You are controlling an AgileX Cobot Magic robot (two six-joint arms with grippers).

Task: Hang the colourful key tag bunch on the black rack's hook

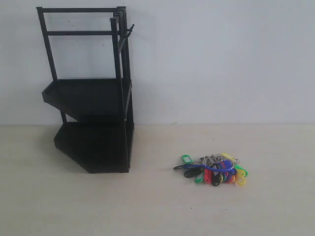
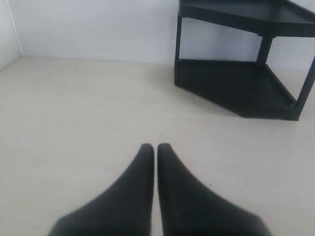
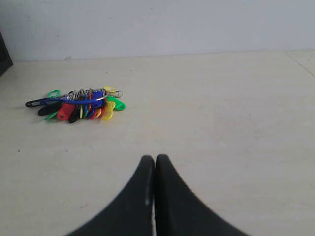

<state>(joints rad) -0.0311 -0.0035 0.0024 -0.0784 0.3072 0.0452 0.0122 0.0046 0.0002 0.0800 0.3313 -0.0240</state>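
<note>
The colourful key tag bunch lies flat on the pale table, right of centre, its blue-sleeved ring on top of the tags. The black rack stands at the left, and the hook juts from its top right post with nothing on it. Neither gripper shows in the exterior view. In the left wrist view my left gripper is shut and holds nothing, with the black rack well beyond it. My right gripper is shut and holds nothing too, well short of the key tag bunch.
A white wall backs the table. A side wall closes the corner in the left wrist view. The rack's dark edge shows at the border of the right wrist view.
</note>
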